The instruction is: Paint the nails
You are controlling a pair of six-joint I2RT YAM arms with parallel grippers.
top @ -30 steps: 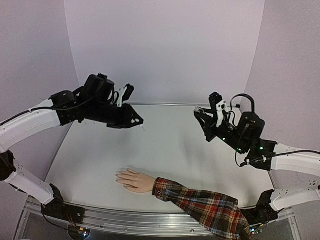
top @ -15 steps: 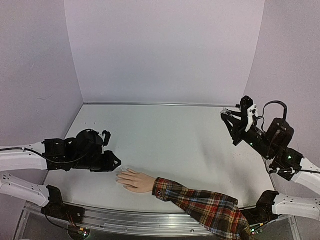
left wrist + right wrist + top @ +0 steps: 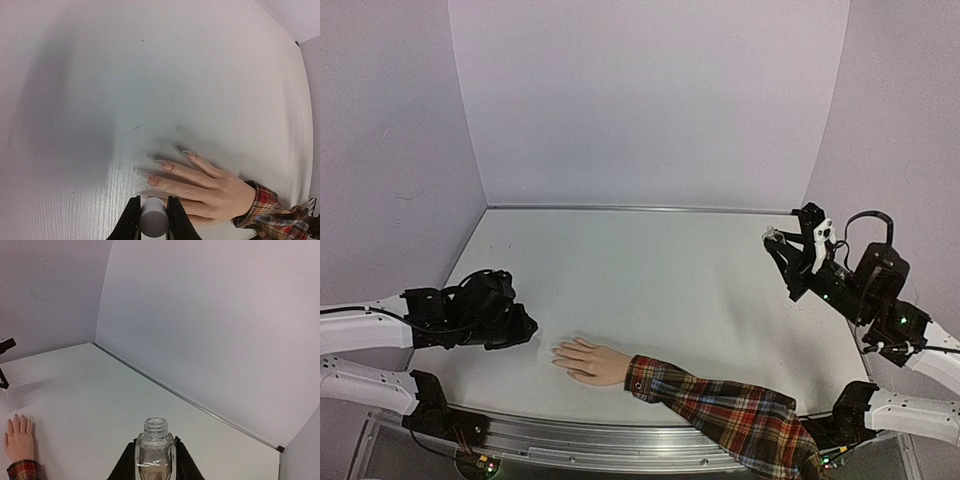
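Note:
The pale hand (image 3: 585, 360) lies palm down near the table's front edge, its red plaid sleeve (image 3: 720, 410) running front right. In the left wrist view its long nails (image 3: 162, 164) point left. My left gripper (image 3: 153, 220) is shut on a grey cylindrical cap (image 3: 153, 218) and sits just above the nearest fingertips; what hangs below the cap is hidden. In the top view the left gripper (image 3: 525, 328) is just left of the hand. My right gripper (image 3: 155, 462) is shut on an open clear glass bottle (image 3: 155, 450), held up at the right (image 3: 775, 240).
The white table (image 3: 650, 270) is walled by pale panels at the back and both sides. A metal rail (image 3: 620, 445) runs along the front edge. The hand also shows at the far left of the right wrist view (image 3: 19, 440).

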